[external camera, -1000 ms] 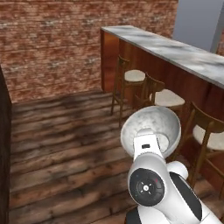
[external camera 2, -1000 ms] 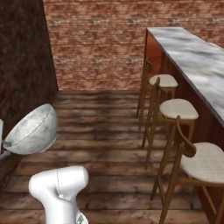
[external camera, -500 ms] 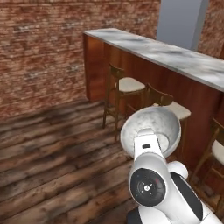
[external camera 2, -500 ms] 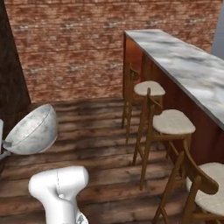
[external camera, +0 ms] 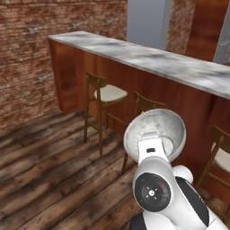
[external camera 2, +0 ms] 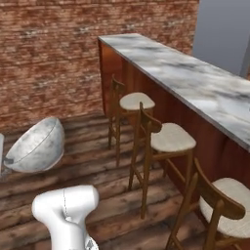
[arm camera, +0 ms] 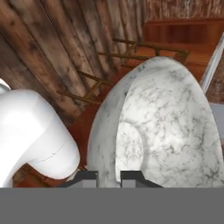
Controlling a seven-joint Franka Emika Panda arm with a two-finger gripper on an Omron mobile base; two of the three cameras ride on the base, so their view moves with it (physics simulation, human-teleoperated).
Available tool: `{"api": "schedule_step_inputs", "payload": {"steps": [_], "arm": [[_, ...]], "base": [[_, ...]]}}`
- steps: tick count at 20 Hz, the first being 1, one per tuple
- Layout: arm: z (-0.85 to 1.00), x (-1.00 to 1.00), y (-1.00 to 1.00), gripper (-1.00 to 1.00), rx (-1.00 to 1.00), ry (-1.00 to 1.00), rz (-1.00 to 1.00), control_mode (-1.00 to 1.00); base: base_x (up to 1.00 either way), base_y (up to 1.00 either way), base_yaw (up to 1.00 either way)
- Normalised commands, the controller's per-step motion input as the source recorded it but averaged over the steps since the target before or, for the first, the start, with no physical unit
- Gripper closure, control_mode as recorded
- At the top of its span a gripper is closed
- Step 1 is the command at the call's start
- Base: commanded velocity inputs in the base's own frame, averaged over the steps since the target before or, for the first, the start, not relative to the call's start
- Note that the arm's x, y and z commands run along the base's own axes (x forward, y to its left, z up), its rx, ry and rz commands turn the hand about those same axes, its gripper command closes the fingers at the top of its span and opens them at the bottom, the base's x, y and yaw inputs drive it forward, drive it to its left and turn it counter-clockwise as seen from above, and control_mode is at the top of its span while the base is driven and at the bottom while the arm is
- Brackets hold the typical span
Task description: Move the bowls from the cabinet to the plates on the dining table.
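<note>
Bowl (external camera: pixel 157 130), pale grey-white and speckled, is up in the air above the white arm, tilted, its open side toward the camera; behind it runs the worktop (external camera: pixel 148 60) with a stool (external camera: pixel 105 96) beside it. In the right base view the bowl (external camera 2: pixel 36 145) hangs at the left, well apart from the worktop (external camera 2: pixel 195 88), over the wooden floor (external camera 2: pixel 88 166). In the hand view the claw (arm camera: pixel 108 177) is narrow, pinching the rim of the bowl (arm camera: pixel 170 127).
</note>
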Motion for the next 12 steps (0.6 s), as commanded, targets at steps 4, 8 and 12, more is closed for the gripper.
{"api": "schedule_step_inputs", "payload": {"steps": [4,8,12], "arm": [[0.00,0.00,0.00,1.00,0.00,0.00,0.00,1.00],[0.00,0.00,0.00,1.00,0.00,0.00,0.00,1.00],[0.00,0.00,0.00,1.00,0.00,0.00,0.00,1.00]], "base": [[0.00,0.07,-0.46],[0.00,0.00,-0.44],[0.10,0.00,-0.40]]}}
